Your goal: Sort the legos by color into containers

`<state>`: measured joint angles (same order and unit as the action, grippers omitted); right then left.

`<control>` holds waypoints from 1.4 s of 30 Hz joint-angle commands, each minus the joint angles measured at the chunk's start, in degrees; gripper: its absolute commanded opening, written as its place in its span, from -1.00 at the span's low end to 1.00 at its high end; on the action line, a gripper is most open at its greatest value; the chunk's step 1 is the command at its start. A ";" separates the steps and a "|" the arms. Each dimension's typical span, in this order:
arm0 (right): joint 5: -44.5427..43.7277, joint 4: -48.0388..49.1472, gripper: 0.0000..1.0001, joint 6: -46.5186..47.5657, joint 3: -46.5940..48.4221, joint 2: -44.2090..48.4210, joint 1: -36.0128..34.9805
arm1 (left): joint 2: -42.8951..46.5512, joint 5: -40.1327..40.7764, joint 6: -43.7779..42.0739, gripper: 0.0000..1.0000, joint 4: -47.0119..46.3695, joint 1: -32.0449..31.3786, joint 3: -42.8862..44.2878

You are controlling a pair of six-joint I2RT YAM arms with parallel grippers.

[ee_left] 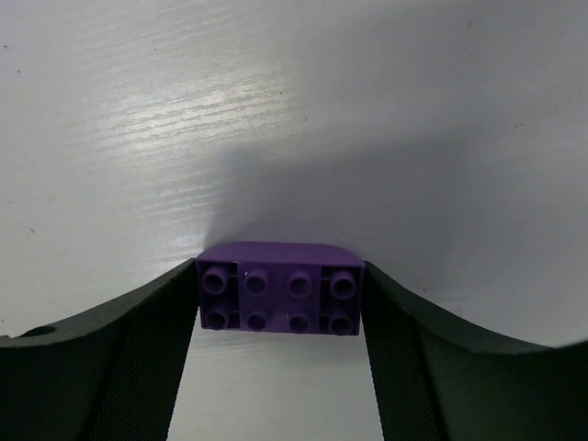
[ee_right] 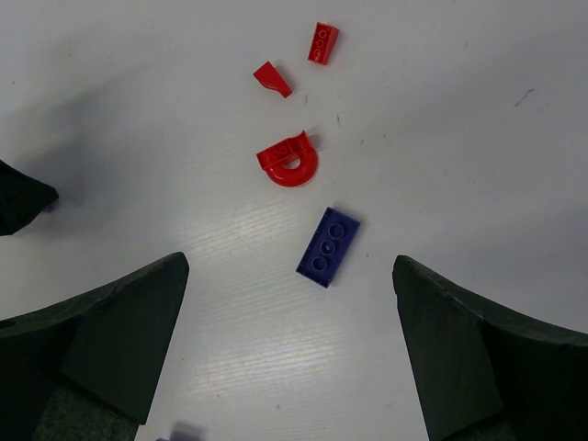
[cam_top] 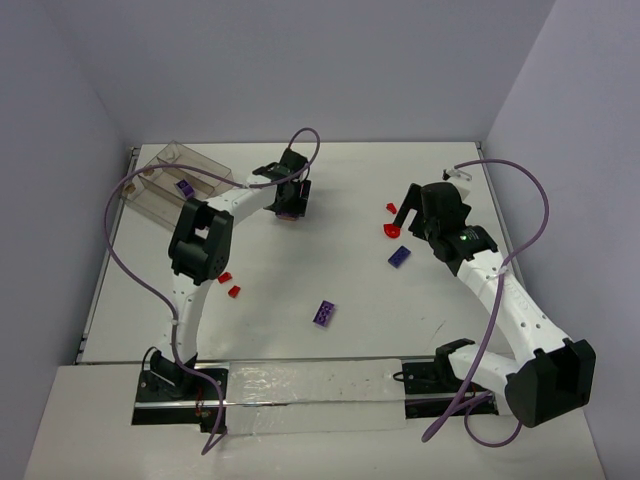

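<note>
My left gripper (cam_top: 290, 208) is shut on a purple studded brick (ee_left: 280, 288), which is pinched endwise between both fingers low over the table, right of the tray. The clear brownish tray (cam_top: 160, 172) stands at the back left with one purple brick (cam_top: 185, 187) in it. My right gripper (ee_right: 289, 344) is open and empty above a flat dark blue brick (ee_right: 328, 246), which also shows in the top view (cam_top: 400, 256). Beyond it lie a rounded red piece (ee_right: 290, 159) and two small red pieces (ee_right: 273, 79), (ee_right: 322, 42). My right gripper also shows in the top view (cam_top: 404, 220).
Another purple brick (cam_top: 324, 313) lies mid-table toward the front. Two small red pieces (cam_top: 225, 277), (cam_top: 234, 291) lie beside the left arm (cam_top: 200, 240). Grey walls close in the table on three sides. Purple cables loop over both arms.
</note>
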<state>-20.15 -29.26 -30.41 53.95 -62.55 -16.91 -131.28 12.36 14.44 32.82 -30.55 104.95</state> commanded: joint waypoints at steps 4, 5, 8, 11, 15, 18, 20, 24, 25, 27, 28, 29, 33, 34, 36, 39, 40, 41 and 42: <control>-1.35 0.60 0.99 0.18 0.30 1.82 -0.32 | 1.51 2.63 1.00 -0.25 -0.13 -0.10 2.48; -1.27 0.60 1.00 0.14 0.34 1.80 -0.32 | 2.34 3.01 0.96 -0.55 -0.06 -0.04 2.56; -1.14 0.73 1.00 0.00 0.34 1.58 -0.38 | 5.51 3.44 1.06 -0.97 0.83 0.50 3.12; -0.87 0.59 1.00 0.00 0.75 1.54 -0.39 | 9.36 2.70 1.21 -0.99 1.83 1.74 3.80; -1.03 0.05 1.00 0.39 1.51 1.73 -0.32 | 15.21 0.91 2.79 -0.99 4.25 7.23 3.92; -0.61 0.11 1.00 0.59 2.04 1.85 -0.32 | 19.48 -0.93 5.70 -0.99 5.52 12.48 3.44; -0.36 0.19 1.00 0.62 2.41 1.62 -0.32 | 21.07 -1.80 6.96 -0.99 6.58 16.38 3.73; 1.12 0.27 1.00 0.73 3.04 0.49 -0.34 | 19.96 -1.16 10.75 -1.00 9.86 23.77 6.64; 1.26 0.34 1.00 0.79 3.21 0.14 -0.41 | 19.06 -0.47 11.74 -1.00 10.59 25.90 7.53; 1.26 0.34 1.00 0.72 3.50 -0.01 -0.33 | 17.00 0.43 14.14 -0.99 12.16 29.15 9.66; 1.12 0.41 1.00 0.71 3.53 -0.09 -0.32 | 16.07 0.84 15.19 -0.99 13.07 30.06 10.76; 1.08 0.43 1.00 0.76 3.58 -0.06 -0.37 | 14.82 1.32 15.91 -0.99 13.54 30.65 12.19; 0.99 0.26 1.00 0.71 3.59 0.06 -0.32 | 8.68 1.77 17.38 -1.00 13.81 34.00 17.14; 0.99 0.30 1.00 0.71 3.42 0.06 -0.32 | 7.48 1.60 17.96 -1.00 14.63 34.74 18.38; 1.12 0.28 1.00 0.64 3.26 0.06 -0.32 | 4.65 1.06 18.77 -1.00 15.75 36.10 21.18; 1.35 0.39 1.00 0.36 2.85 0.01 -0.23 | 2.13 1.27 19.23 -1.00 15.17 37.02 22.77; 1.47 0.43 1.00 0.36 2.78 -0.19 -0.27 | 1.44 1.52 19.44 -1.00 14.27 37.39 22.72; 1.52 0.43 1.00 0.36 2.82 -0.37 -0.35 | 1.12 1.70 19.57 -1.00 13.68 37.80 22.58; 1.45 0.36 1.00 0.36 2.96 -0.52 -0.37 | 0.77 1.67 19.68 -1.00 13.33 38.26 22.58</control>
<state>-18.55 -29.45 -30.17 55.13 -62.57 -16.91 -130.06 13.42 32.34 46.72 6.15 124.27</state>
